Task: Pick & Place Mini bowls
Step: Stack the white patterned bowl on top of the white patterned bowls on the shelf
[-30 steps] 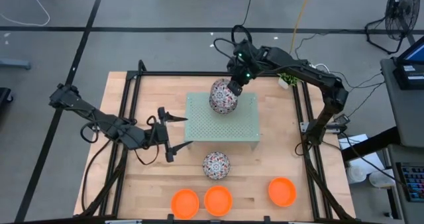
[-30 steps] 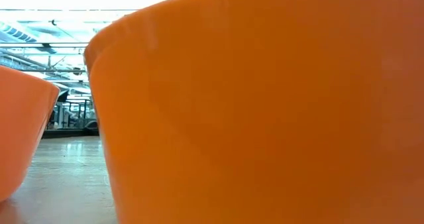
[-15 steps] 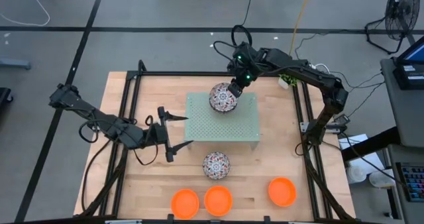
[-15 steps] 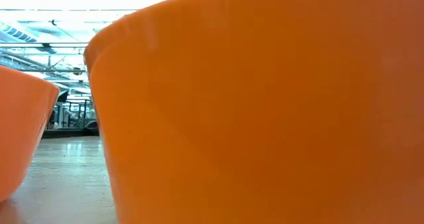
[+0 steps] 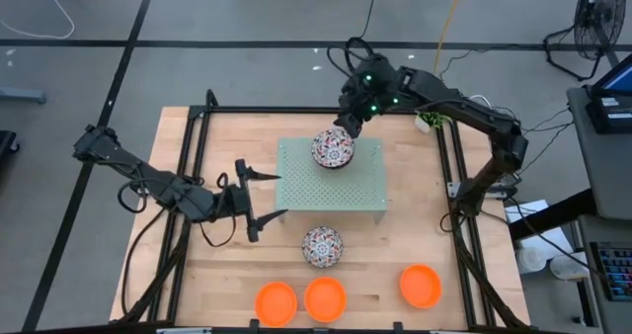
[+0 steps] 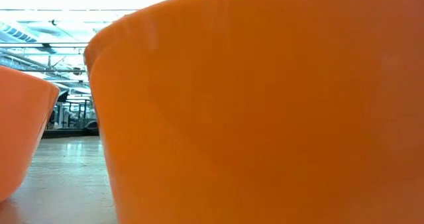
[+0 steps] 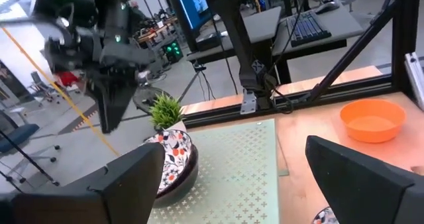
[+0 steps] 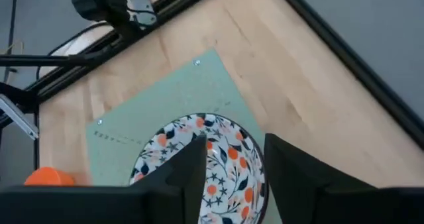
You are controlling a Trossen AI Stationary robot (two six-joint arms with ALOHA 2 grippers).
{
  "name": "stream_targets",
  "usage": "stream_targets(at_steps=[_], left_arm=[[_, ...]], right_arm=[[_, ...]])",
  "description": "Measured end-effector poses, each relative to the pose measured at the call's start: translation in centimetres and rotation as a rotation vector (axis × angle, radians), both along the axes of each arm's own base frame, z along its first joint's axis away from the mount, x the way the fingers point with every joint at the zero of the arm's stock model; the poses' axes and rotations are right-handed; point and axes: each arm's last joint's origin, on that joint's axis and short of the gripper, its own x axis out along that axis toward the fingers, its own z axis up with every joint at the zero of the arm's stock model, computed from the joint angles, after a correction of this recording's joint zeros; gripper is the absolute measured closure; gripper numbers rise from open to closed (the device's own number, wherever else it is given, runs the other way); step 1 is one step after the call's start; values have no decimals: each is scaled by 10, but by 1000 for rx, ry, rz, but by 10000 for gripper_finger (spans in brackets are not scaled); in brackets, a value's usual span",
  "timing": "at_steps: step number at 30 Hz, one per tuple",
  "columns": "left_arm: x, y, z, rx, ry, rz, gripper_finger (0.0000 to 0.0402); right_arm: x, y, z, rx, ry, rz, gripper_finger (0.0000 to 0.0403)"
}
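Observation:
A floral mini bowl (image 5: 333,148) stands upright on its base on the far part of the pale green perforated rack (image 5: 336,191). My right gripper (image 5: 349,128) hangs open just above the bowl's far rim (image 8: 199,128), apart from it. Left of the rack, my left gripper (image 5: 259,198) waits open with nothing between its fingers; its wrist view shows the same bowl (image 7: 173,159) and my right gripper (image 7: 109,108) above it. A second floral bowl (image 5: 323,246) sits on the table in front of the rack. Three orange mini bowls (image 5: 276,302) (image 5: 325,298) (image 5: 421,285) stand along the near edge.
Black frame rails (image 5: 193,176) run along the table's sides and far edge. A small green plant (image 5: 427,120) stands at the far right corner. In the low view, one orange bowl (image 6: 265,105) fills most of the picture, with another (image 6: 20,131) beside it.
My right gripper has opened and let go of the floral bowl, then risen toward the far edge. The bowl, held tilted above the rack before, has come down and now stands upright on it.

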Motion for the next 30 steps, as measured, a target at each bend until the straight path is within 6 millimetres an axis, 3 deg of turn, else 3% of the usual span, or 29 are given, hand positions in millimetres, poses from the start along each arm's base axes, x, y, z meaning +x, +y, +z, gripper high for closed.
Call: stream_targets(at_steps=[3, 7, 12, 15, 19, 22, 26, 30], left_arm=[[2, -2, -3, -28, 20, -60, 28], [11, -10, -15, -13, 106, -277, 23], [28, -25, -38, 5, 205, -550, 29], [42, -33, -51, 5, 207, -594, 34], [56, -39, -58, -14, 140, -519, 35], [59, -38, -49, -73, 38, -443, 31], [48, -35, -32, -157, -43, -316, 32], [31, -28, -13, -262, -129, -154, 40]], right_arm=[[-8, 16, 14, -34, -63, 124, 259], [-27, 55, 23, -44, -187, 396, 266], [-52, 108, 14, -116, -406, 617, 274], [-71, 136, 4, -163, -574, 725, 275], [-91, 167, -31, -183, -710, 837, 275], [-99, 189, -66, -198, -723, 875, 275], [-99, 215, -109, -271, -583, 892, 268], [-91, 241, -137, -410, -429, 951, 245]])
